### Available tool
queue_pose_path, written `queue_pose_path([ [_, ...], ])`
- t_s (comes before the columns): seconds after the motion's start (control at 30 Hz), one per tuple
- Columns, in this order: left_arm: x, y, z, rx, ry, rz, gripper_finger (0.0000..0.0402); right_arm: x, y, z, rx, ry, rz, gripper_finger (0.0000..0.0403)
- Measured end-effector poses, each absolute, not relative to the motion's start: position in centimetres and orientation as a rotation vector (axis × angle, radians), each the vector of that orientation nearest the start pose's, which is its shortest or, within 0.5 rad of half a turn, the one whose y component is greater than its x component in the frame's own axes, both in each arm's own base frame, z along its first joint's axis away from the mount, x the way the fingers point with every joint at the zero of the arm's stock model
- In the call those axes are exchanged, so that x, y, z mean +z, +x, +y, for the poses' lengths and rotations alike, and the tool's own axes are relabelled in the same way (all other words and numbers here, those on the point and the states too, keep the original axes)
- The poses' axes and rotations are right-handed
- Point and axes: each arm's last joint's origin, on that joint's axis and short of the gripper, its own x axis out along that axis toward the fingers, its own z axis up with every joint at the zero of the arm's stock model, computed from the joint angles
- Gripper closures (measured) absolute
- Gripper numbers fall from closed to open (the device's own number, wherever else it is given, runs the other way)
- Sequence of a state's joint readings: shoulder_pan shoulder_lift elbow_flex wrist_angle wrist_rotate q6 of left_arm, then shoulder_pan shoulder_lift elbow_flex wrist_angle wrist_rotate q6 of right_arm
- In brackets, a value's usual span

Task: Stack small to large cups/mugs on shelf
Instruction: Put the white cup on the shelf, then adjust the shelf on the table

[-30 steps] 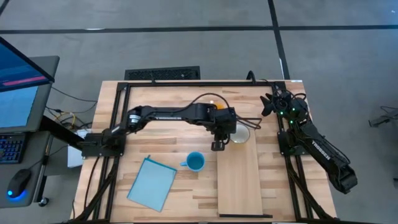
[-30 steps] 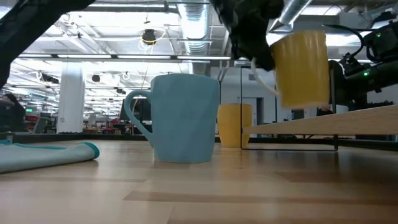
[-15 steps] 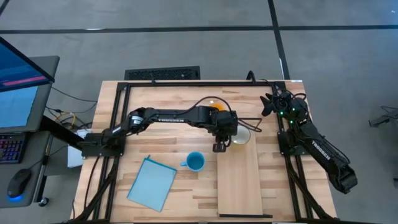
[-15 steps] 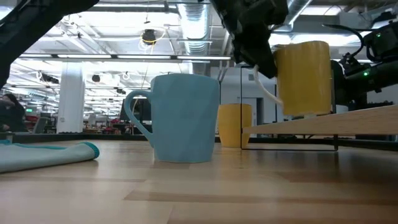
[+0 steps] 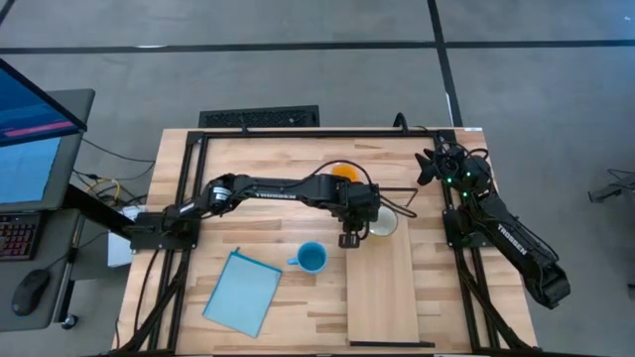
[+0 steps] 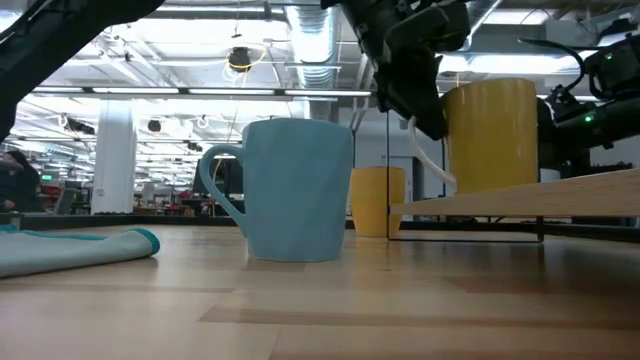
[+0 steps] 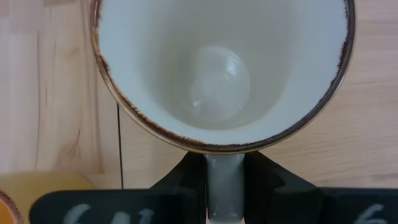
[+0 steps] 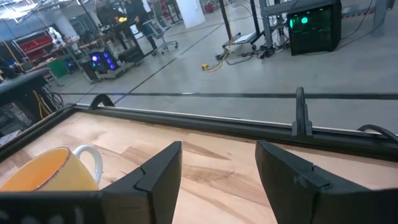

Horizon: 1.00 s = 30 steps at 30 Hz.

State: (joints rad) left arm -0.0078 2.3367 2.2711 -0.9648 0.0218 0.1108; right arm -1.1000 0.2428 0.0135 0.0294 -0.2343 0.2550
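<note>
The left tool is clamped on the handle of the cream mug, which stands upright at the far end of the shelf, apparently resting on it; its glossy white inside has a brown-speckled rim. The pale smooth board ahead of it lies bare. The orange mug stands behind on the slatted bench, the light blue mug just beside the shelf's edge. The right tool waits at the bench's far right corner, fingers apart.

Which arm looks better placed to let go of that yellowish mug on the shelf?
The left. Its gripper already grips the cream mug by the handle, with the mug on the shelf. The right gripper waits open at the table's far right edge.
</note>
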Motion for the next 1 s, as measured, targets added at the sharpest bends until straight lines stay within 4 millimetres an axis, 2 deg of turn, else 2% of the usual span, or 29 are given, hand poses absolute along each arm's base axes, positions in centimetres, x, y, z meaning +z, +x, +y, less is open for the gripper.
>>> queue_pose_path([
  [0.2,25.44,50.10,-0.43,-0.076,0.098,1.030,0.0276,15.08,5.59,-9.50,-0.881,0.366,0.051,0.0177],
  [0.33,25.46,50.14,-0.41,-0.075,0.098,1.025,0.0245,15.07,5.59,-9.50,-0.881,0.366,0.051,0.0177],
  [1.0,25.36,50.03,-0.47,-0.070,0.014,1.040,0.0234,15.07,5.59,-9.50,-0.881,0.366,0.051,0.0177],
])
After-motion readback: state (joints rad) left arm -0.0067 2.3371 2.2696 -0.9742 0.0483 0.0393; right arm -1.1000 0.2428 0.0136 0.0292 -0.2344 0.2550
